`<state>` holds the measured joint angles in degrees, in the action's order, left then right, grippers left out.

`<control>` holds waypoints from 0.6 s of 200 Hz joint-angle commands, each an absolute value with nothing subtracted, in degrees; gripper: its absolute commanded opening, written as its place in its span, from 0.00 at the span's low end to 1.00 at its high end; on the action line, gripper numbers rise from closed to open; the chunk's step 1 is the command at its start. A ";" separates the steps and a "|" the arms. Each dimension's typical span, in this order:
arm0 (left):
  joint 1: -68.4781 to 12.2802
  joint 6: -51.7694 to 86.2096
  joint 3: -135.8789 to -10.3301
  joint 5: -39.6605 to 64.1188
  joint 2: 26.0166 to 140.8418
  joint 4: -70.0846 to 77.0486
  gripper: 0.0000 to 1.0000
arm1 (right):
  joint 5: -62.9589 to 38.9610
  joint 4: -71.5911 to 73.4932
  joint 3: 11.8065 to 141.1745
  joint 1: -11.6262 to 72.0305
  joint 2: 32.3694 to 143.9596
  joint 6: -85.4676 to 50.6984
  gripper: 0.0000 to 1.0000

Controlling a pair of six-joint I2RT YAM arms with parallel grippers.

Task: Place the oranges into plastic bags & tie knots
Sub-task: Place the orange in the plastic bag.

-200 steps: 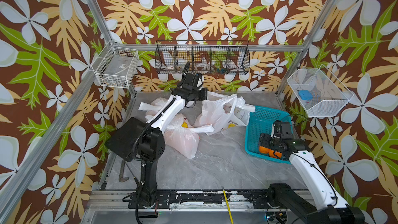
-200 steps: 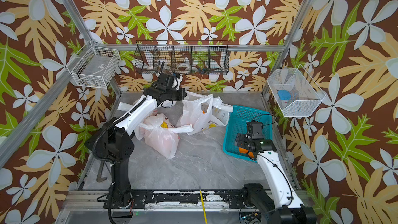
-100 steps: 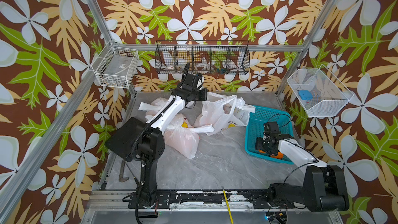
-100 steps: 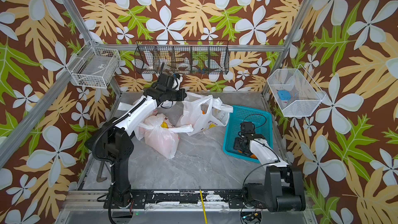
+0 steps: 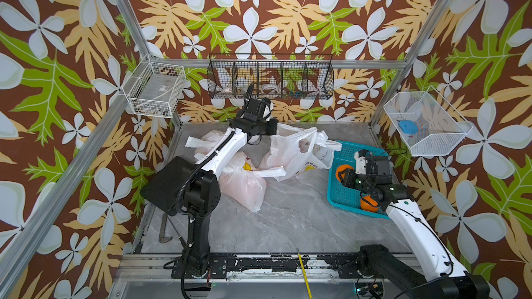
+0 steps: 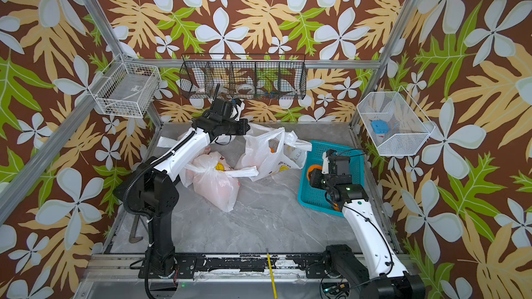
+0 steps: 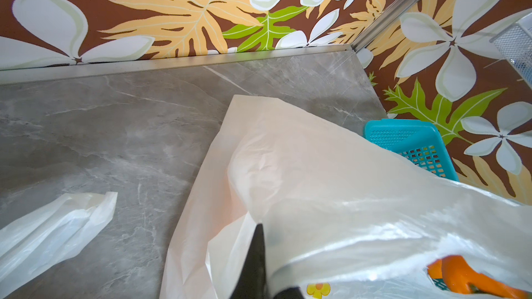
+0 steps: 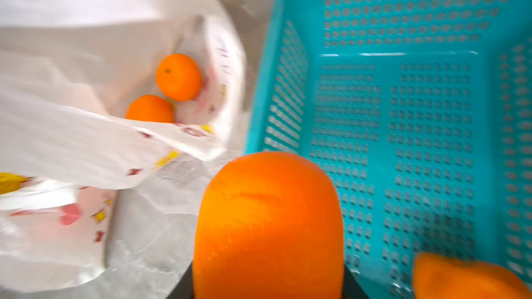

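Plastic bags (image 5: 290, 153) on grey marble tabletop (image 5: 288, 220); floral wallpaper (image 5: 259, 10) around

Robot test cell, the kind found in a lab.
Two robot arms (image 5: 221, 151) stand on a metal rail (image 5: 288, 264) at the front edge of a grey marble-look table (image 5: 288, 220); an aluminium frame (image 5: 359, 64) boxes it in, flower wallpaper (image 5: 288, 10) covers the walls, and wire baskets (image 5: 270, 77) hang on them.
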<state>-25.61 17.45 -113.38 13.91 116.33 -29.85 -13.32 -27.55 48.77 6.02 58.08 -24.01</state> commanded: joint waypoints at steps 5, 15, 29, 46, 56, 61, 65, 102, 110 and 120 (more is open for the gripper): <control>-25.58 16.87 -113.29 14.59 115.58 -29.36 0.00 | -17.24 -19.30 53.41 8.93 61.65 -26.28 0.37; -25.58 16.76 -113.37 14.75 115.58 -29.36 0.00 | -17.12 -16.88 55.49 9.76 64.11 -26.45 0.37; -25.58 16.68 -113.38 15.05 115.55 -29.44 0.00 | -16.08 -13.61 57.83 10.91 67.49 -26.30 0.37; -25.64 16.43 -113.22 15.04 115.37 -29.56 0.00 | -14.92 -10.59 60.36 12.36 72.30 -25.82 0.38; -25.59 16.37 -113.20 15.11 115.31 -29.70 0.00 | -15.64 -8.49 61.52 13.01 75.28 -25.99 0.38; -25.58 16.32 -113.12 15.12 115.30 -29.68 0.00 | -15.60 -7.18 61.97 13.37 76.41 -25.95 0.39; -25.58 16.31 -113.04 15.12 115.30 -29.71 0.00 | -15.49 -6.46 62.36 13.63 77.69 -25.97 0.39; -25.58 16.33 -113.01 15.12 115.23 -29.79 0.00 | -16.53 -1.63 66.54 14.10 86.45 -25.81 0.51; -25.62 16.43 -113.05 15.05 115.23 -29.79 0.00 | -16.92 -2.75 67.75 14.14 88.00 -25.14 0.56; -25.58 16.57 -113.02 14.88 115.31 -29.63 0.00 | -16.90 -4.61 69.04 14.15 88.82 -24.26 0.63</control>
<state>-25.61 16.60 -113.08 14.83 116.01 -29.98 -16.16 -5.78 66.72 14.02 86.78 -25.45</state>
